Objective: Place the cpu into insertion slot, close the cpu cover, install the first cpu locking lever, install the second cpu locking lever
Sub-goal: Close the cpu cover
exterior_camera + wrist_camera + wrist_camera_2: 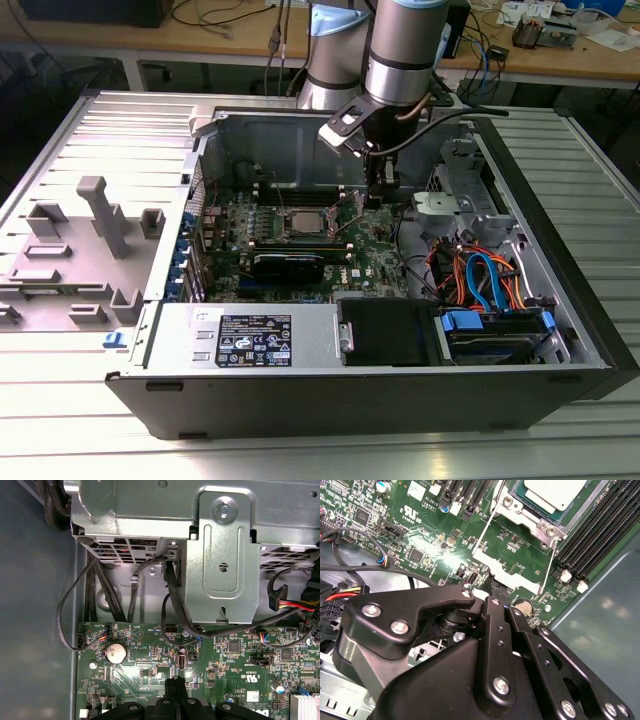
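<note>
cpu (pixel 555 492): lies flat in the insertion slot (pixel 542 529); light, stiff, probably fragile underneath; you should hold it by the edges only
cpu cover (pixel 512 572): stands open, on the side of the gripper (pixel 491 586); thin metal, likely springy; take its free edge
jaws: together; nothing visible between them; tips just beside that edge
room: memory slots (pixel 600 535) near one side; drive cage (pixel 220 555) and cables (pixel 172 605) close; free above
</note>
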